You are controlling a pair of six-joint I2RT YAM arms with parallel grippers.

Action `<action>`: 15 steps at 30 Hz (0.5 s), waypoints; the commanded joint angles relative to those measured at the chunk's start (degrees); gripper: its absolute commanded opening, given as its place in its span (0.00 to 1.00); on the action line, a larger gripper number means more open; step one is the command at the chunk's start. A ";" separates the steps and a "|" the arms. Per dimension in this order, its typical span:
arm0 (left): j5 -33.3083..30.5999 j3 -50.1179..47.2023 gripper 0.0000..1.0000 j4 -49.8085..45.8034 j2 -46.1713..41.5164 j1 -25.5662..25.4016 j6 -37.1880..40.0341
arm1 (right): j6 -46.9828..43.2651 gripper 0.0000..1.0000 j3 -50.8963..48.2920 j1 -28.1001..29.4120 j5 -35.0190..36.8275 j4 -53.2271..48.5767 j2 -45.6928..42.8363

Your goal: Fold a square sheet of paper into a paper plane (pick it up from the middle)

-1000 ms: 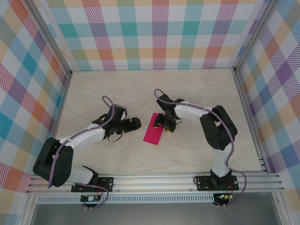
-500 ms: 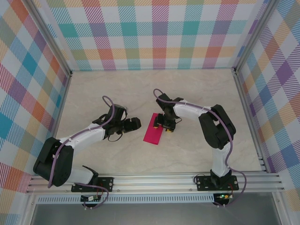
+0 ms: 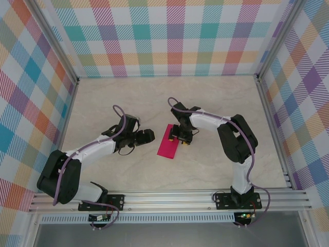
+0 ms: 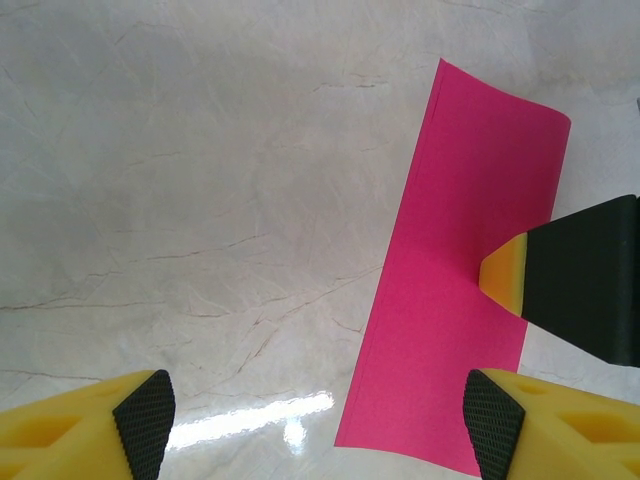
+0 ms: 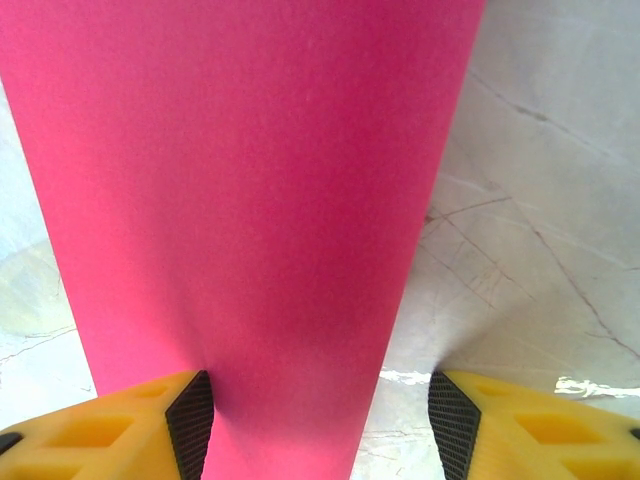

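**Table at mid-fold.** The square sheet of paper (image 3: 168, 142), in outline a pink strip, is lying flat on the table (image 3: 221, 103) between the arms. The right pincer (image 3: 180, 136) is standing open at its right edge, fingers (image 5: 190, 420) straddling the strip without clamping it. The left pincer (image 3: 148, 135) is pointing at the strip from just beside it, gaping wide and gripping nothing.

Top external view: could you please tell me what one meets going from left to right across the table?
Left arm → left gripper → square sheet of paper → right gripper → right arm.
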 commanded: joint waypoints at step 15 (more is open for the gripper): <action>2.84 3.70 0.77 -1.19 1.78 -0.42 3.31 | 0.66 0.66 0.26 -0.06 0.17 -3.76 4.33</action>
